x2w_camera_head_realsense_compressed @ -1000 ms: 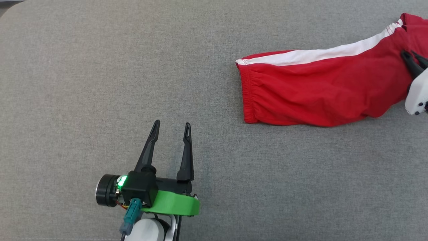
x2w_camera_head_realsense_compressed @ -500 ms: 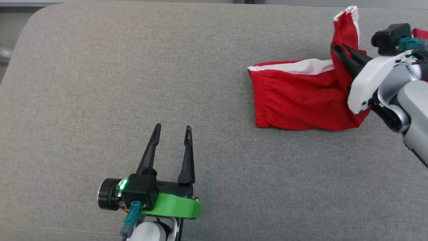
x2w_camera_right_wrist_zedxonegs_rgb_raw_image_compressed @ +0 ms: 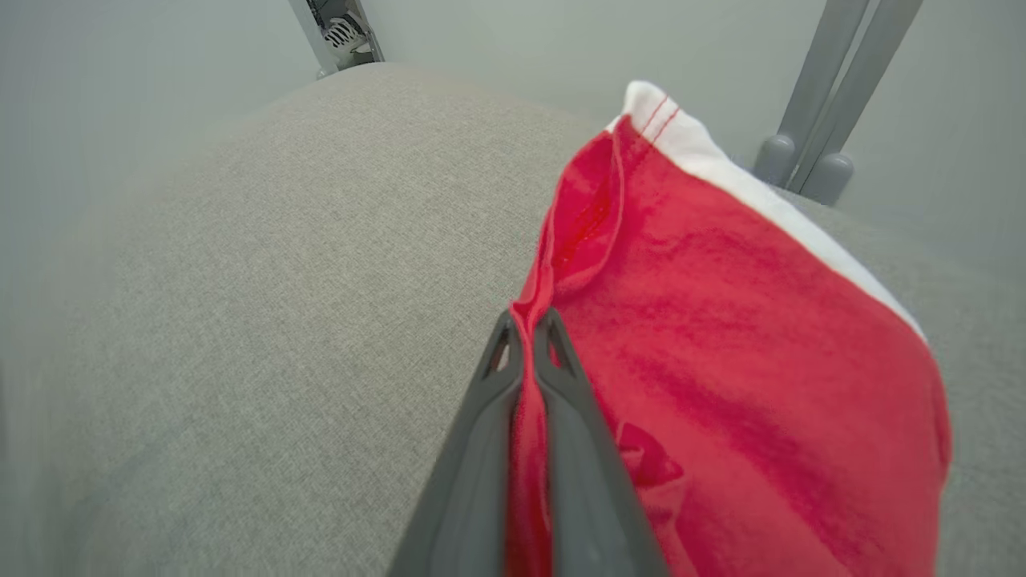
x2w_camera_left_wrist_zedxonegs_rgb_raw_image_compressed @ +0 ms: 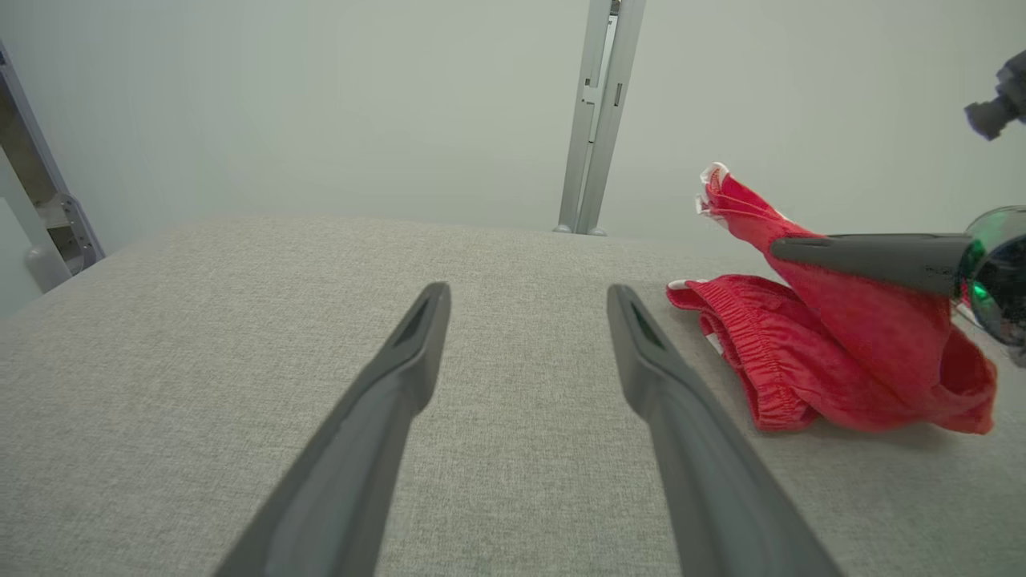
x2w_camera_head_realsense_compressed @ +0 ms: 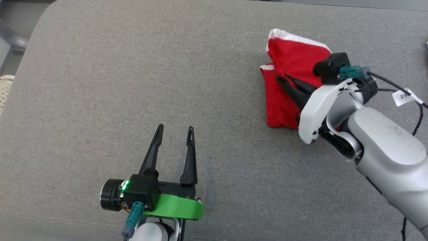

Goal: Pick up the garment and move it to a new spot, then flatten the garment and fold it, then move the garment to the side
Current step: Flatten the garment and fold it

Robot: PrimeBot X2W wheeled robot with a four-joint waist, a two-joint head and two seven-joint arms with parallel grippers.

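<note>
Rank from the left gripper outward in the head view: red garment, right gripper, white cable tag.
1. red garment: ahead and to the right of the left gripper; its bunched edge is nearest.
2. right gripper: shut on the garment, just past that edge.
3. white cable tag: far right, farthest.

A big flat surface covered in grey cloth point(x2w_camera_head_realsense_compressed: 100, 83) lay in front. Its far left corner was round. The cloth looked a bit rough, with tiny woven lines. Behind it stood a plain pale wall point(x2w_camera_left_wrist_zedxonegs_rgb_raw_image_compressed: 280, 96). A thin grey metal post point(x2w_camera_left_wrist_zedxonegs_rgb_raw_image_compressed: 597, 120) went straight up in front of the wall. Another metal frame point(x2w_camera_left_wrist_zedxonegs_rgb_raw_image_compressed: 48, 200) stood at the left edge of the left wrist view. The light was soft and even.
</note>
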